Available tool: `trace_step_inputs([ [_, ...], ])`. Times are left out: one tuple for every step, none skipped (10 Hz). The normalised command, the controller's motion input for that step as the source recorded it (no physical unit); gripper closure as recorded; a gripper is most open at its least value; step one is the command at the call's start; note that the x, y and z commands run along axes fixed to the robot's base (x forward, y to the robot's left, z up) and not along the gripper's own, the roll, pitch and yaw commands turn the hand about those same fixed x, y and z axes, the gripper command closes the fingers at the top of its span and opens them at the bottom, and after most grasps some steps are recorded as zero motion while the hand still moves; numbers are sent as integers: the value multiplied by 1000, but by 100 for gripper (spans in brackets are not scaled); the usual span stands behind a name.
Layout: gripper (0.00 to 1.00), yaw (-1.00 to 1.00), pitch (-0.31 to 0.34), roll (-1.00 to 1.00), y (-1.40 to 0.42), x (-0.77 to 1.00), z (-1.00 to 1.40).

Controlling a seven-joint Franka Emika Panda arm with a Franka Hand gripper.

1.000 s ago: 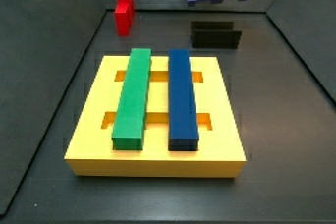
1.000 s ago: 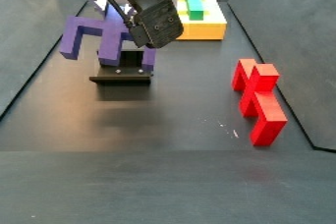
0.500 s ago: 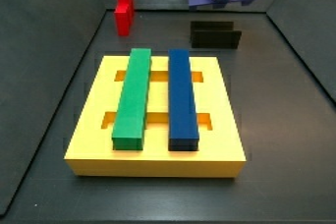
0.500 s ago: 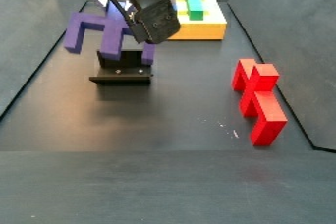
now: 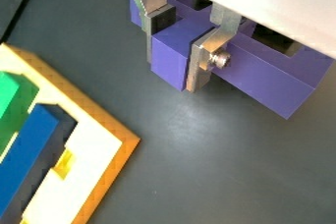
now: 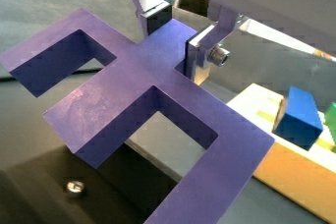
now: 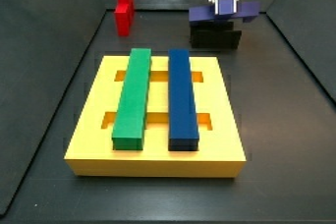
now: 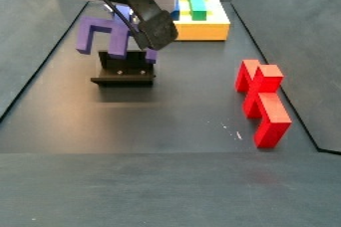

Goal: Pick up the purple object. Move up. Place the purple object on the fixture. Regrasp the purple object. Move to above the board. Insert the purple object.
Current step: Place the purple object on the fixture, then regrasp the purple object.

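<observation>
The end effector grips the purple object between its silver fingers. In both side views the purple object hangs directly above the fixture, beyond the board.

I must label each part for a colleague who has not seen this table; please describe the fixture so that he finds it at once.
Start from the big yellow board and look past its far edge. The fixture is the low, almost black block under the purple object held by the tool. Unlike the red upright piece, it is dark and squat.
</observation>
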Motion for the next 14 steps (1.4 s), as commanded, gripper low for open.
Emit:
trace_step_inputs([
  [100,260,143,-683,9,0,-171],
  [100,169,57,-454,109,-23,-226],
  [100,0,0,-254,220,0,-309],
  [100,0,17,-103,326,0,-314],
  [100,-134,54,0,294,0,-277],
  [100,-149,94,29,249,0,-254],
  [100,-86,20,20,240,0,-257],
  [100,-20,203,271,0,54,-111],
  [100,0,0,0,0,0,0],
  [0,0,0,0,0,0,0],
  [0,0,-34,780,-180,0,309],
  [0,0,-37,951,-197,0,237],
  [0,0,-37,1000,-209,0,203],
  [0,0,-29,1000,-189,0,143],
])
